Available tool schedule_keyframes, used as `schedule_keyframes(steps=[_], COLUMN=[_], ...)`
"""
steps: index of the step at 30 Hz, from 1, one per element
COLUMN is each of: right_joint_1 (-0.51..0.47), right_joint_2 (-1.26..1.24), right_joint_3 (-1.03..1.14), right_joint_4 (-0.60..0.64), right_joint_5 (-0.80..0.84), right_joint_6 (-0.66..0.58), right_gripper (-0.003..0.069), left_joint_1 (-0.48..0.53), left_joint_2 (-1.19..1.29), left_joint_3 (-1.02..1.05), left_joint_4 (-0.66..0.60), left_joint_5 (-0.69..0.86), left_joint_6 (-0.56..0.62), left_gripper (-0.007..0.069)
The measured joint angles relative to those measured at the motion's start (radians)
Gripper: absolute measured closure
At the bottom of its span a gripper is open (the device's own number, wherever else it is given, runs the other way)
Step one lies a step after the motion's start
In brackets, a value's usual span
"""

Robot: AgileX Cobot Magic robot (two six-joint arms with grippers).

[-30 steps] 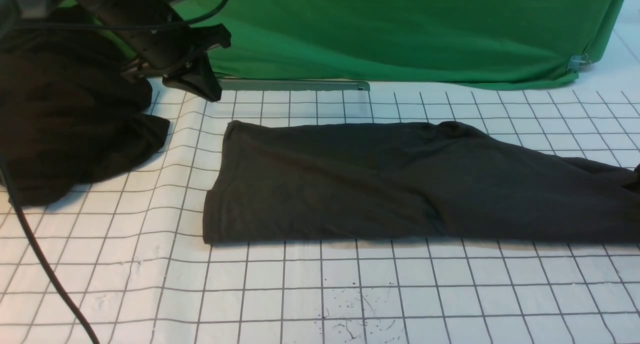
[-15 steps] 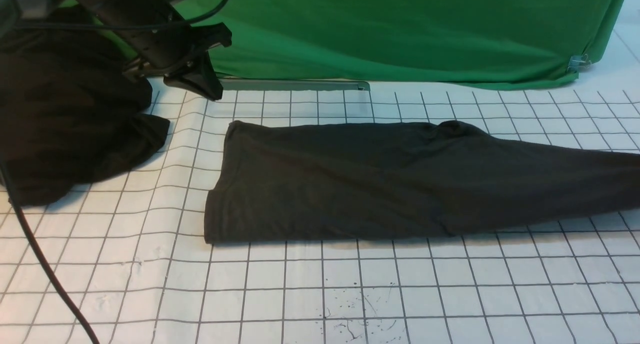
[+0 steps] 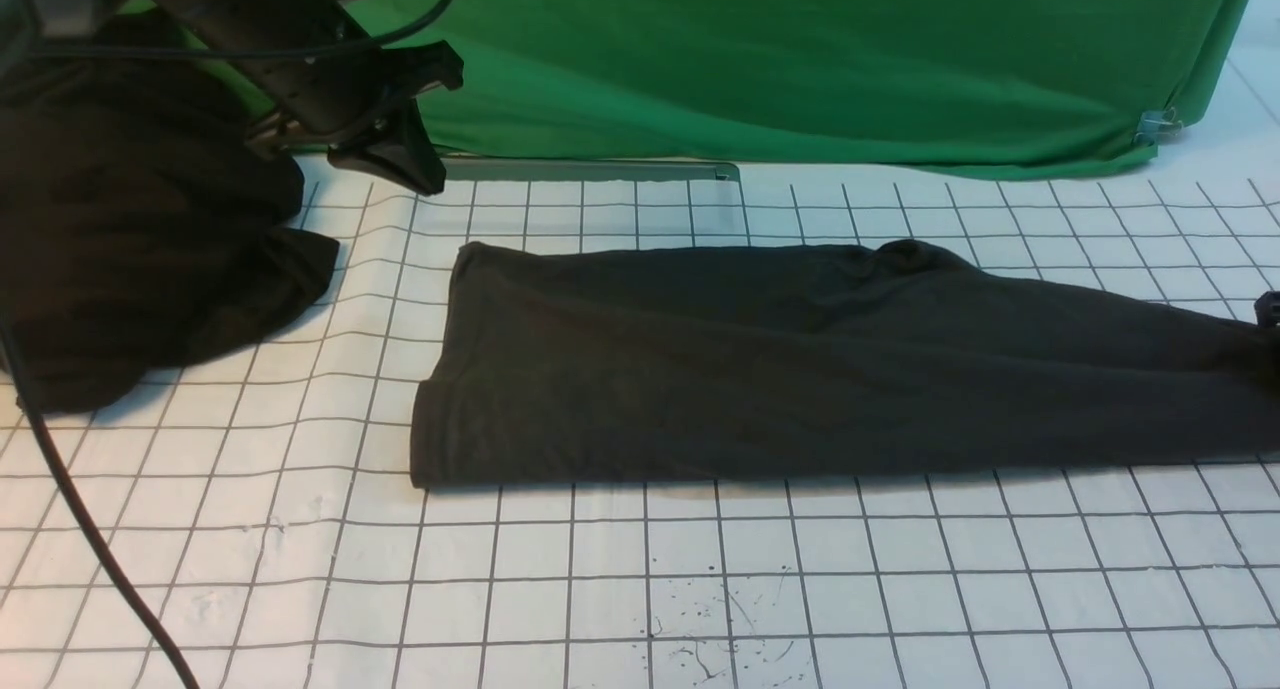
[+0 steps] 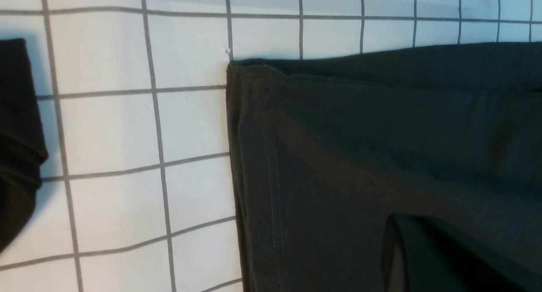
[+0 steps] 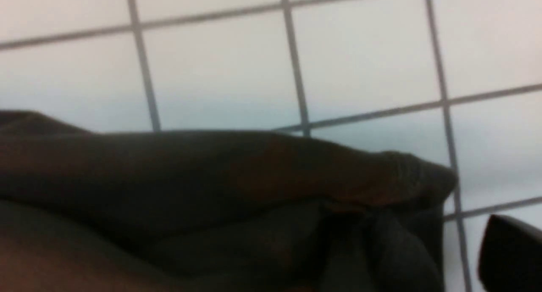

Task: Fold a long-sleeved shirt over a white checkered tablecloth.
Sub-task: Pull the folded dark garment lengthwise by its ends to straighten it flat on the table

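Left tool [image 3: 428,183] closed, tips angled downward

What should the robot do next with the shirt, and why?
Probably close the right gripper on the right end of the long-sleeved shirt to fold it toward the left hem: it lies as one long flat band on the tablecloth, with that gripper at its end.

green backdrop [image 3: 800,59], black fabric heap [image 3: 130,229]

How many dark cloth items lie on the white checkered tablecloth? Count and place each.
2. The charcoal knit shirt lies across the middle of the tablecloth; a blacker shapeless fabric heap sits at its left. Others could lie off-frame.
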Motion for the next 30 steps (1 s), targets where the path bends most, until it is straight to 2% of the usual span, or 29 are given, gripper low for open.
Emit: schedule_keyframes(steps=[1,5,6,11,15,23,25,27,28,29,30], right_joint_1=[-0.001,-0.006,-0.006,-0.017,-0.017,-0.013,-0.011,-0.003,-0.002,0.002,0.007], right_joint_2=[-0.001,-0.029,-0.031,-0.060,-0.047,0.050,0.059,0.068,0.068,0.070,0.071], right_joint_3=[-0.024,-0.137,-0.144,-0.224,-0.180,-0.116,-0.116,-0.116,-0.116,-0.116,-0.116], right_joint_4=[-0.004,-0.015,-0.015,-0.015,-0.015,-0.001,0.007,0.019,0.021,0.027,0.031], right_joint_5=[0.037,0.184,0.194,0.455,0.451,0.313,0.306,0.301,0.301,0.301,0.301], right_joint_6=[0.003,0.039,0.039,0.056,0.056,0.054,0.053,0.047,0.048,0.039,0.035], right_gripper=[0.0170,0.0112,0.0109,0.0075,0.0073,0.0078,0.0092,0.0184,0.0184,0.0293,0.0360], left_joint_1=[0.000,0.000,0.000,0.000,0.000,0.000,0.000,0.000,0.000,0.000,0.000], left_joint_2=[0.000,0.000,0.000,0.000,0.000,0.000,0.000,0.000,0.000,0.000,0.000], left_joint_3=[0.000,0.000,0.000,0.000,0.000,0.000,0.000,0.000,0.000,0.000,0.000], left_joint_4=[0.000,0.000,0.000,0.000,0.000,0.000,0.000,0.000,0.000,-0.002,-0.005], left_joint_5=[0.000,-0.001,-0.001,0.000,0.001,0.013,0.013,0.013,0.013,0.017,0.020], left_joint_6=[0.000,0.000,0.000,0.000,0.000,0.000,0.000,0.000,0.000,0.000,0.000], left_gripper=[0.0622,0.0622,0.0622,0.0622,0.0622,0.0622,0.0622,0.0622,0.0622,0.0622,0.0622])
